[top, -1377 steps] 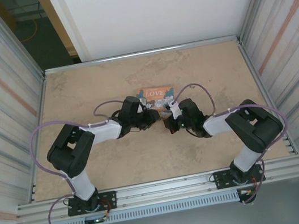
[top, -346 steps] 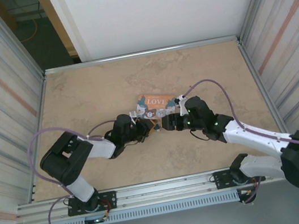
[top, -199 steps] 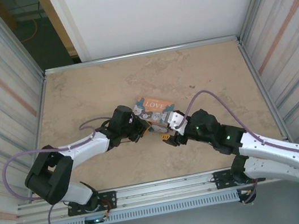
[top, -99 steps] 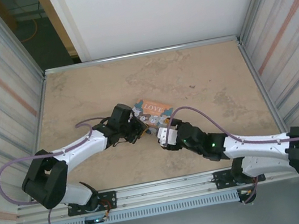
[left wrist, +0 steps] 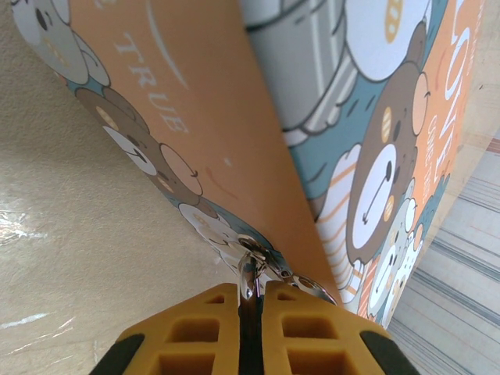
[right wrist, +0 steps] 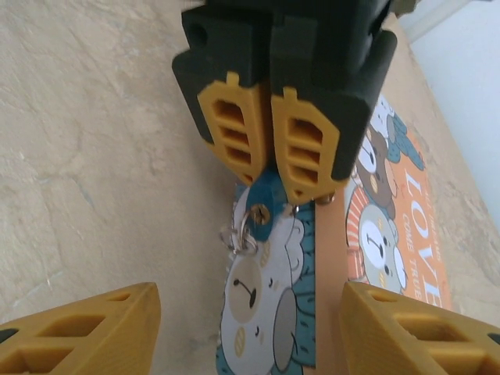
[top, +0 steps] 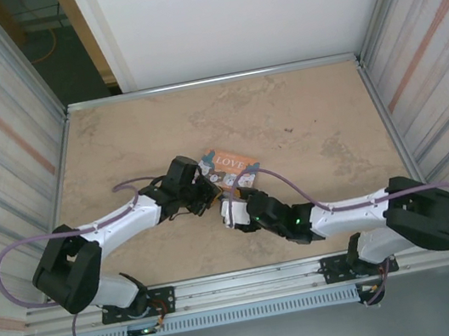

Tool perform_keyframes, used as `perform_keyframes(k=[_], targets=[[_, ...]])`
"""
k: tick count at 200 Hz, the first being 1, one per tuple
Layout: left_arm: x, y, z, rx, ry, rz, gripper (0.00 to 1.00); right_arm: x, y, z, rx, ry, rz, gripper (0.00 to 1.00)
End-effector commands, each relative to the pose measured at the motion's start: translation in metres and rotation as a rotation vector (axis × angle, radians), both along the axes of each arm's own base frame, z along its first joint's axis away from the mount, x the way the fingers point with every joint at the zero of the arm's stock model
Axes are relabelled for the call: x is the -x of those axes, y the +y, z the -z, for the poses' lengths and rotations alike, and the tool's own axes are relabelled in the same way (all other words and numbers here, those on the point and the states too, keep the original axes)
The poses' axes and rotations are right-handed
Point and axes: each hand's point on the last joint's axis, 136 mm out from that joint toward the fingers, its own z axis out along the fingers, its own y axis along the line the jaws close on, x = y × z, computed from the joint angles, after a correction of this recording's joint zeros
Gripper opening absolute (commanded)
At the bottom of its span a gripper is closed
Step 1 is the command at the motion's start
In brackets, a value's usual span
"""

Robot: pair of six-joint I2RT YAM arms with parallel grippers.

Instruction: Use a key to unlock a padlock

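Note:
The tiny blue padlock [right wrist: 264, 205] hangs at the near end of the colourful LOVE box [top: 233, 165]. My left gripper [right wrist: 269, 144] is shut on its body from above. A brass keyhole faces the right wrist camera, and thin silvery key rings [right wrist: 237, 234] dangle beside it. In the left wrist view the yellow fingers [left wrist: 291, 328] of my left gripper [left wrist: 250, 291] pinch the silvery shackle [left wrist: 251, 269] where it passes through the box's clasp. My right gripper [right wrist: 250, 332] is open wide, just short of the padlock, with nothing between its fingers. From above, it [top: 230, 213] sits near the left gripper [top: 204, 190].
The box lies flat on the beige table [top: 301, 112] near the middle. Metal rails [top: 244, 284] run along the near edge and ribbed walls close both sides. Both arms stretch low over the table, their purple cables [top: 22, 245] looping beside them.
My right arm has swung left and nearer, bringing its open gripper to the near end of the box, facing the padlock. The left gripper has closed on the padlock.

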Motion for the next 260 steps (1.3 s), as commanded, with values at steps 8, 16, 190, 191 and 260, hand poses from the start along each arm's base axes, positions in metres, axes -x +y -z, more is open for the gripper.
perform_keyframes(k=[8,16,190,191,260], targets=[[-0.006,-0.002,-0.012,0.036,-0.027,-0.017,0.0,-0.005,0.016,-0.015,-0.042,-0.037,0.003,0.58],[-0.006,-0.002,-0.011,0.037,-0.023,-0.018,0.0,-0.006,0.017,-0.014,-0.048,-0.037,0.006,0.57],[-0.005,-0.007,-0.004,0.063,0.004,-0.014,0.0,-0.019,0.022,-0.01,-0.067,-0.046,0.081,0.2],[-0.005,-0.007,-0.004,0.062,0.004,-0.014,0.0,-0.019,0.022,-0.01,-0.067,-0.046,0.082,0.2],[-0.004,-0.01,-0.002,0.08,0.013,-0.012,0.0,-0.024,0.022,-0.005,-0.08,-0.038,0.125,0.06]])
